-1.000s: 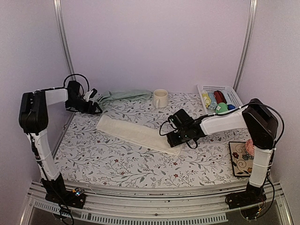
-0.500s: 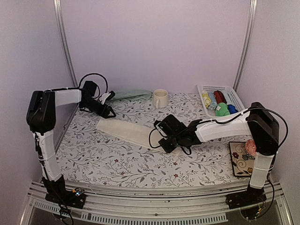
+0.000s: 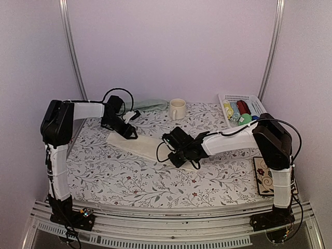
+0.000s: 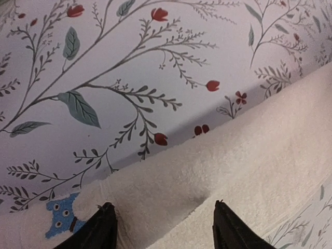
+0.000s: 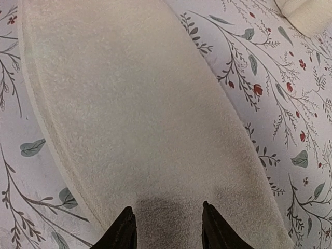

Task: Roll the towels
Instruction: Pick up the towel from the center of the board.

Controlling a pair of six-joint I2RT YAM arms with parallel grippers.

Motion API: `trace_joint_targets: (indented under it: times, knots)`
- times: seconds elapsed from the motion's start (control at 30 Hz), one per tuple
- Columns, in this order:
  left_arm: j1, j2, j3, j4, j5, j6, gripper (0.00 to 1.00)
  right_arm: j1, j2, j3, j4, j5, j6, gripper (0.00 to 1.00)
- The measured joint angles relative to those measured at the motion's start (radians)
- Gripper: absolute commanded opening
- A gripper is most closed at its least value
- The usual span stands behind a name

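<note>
The cream towel (image 3: 147, 145) lies flat as a long folded strip across the middle of the floral table. My left gripper (image 3: 132, 134) is open and low over its left end; in the left wrist view (image 4: 163, 228) the jaws straddle the towel (image 4: 233, 171) near its small blue mark (image 4: 61, 218). My right gripper (image 3: 167, 151) is part open and low over the towel's right part; in the right wrist view (image 5: 168, 228) both fingertips sit above the cloth (image 5: 129, 104). The sage green towel (image 3: 150, 105) lies crumpled at the back, left of the mug.
A cream mug (image 3: 177, 109) stands at the back centre. A white basket (image 3: 259, 104) with several rolled coloured cloths sits at the back right. A dark patterned mat (image 3: 266, 175) lies at the right edge. The table (image 3: 129, 181) has a floral cover.
My left gripper has swung right from the table's left edge to the cream towel's left end. My right gripper has slid a little left over the towel's right part.
</note>
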Motion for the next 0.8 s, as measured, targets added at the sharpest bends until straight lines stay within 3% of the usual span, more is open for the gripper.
trace_joint_targets:
  times: [0.13, 0.53, 0.8]
  knots:
    - [-0.008, 0.002, -0.027, 0.004, -0.078, 0.016, 0.96, 0.000, 0.010, -0.019, -0.015, -0.027, 0.014, 0.43]
    - [-0.008, -0.014, -0.085, 0.054, -0.201, 0.067, 0.97, 0.037, -0.018, -0.063, -0.002, -0.155, 0.036, 0.45]
    - [-0.005, -0.081, -0.123, 0.044, -0.196, 0.082, 0.97, 0.076, -0.118, -0.149, -0.076, -0.191, 0.139, 0.67]
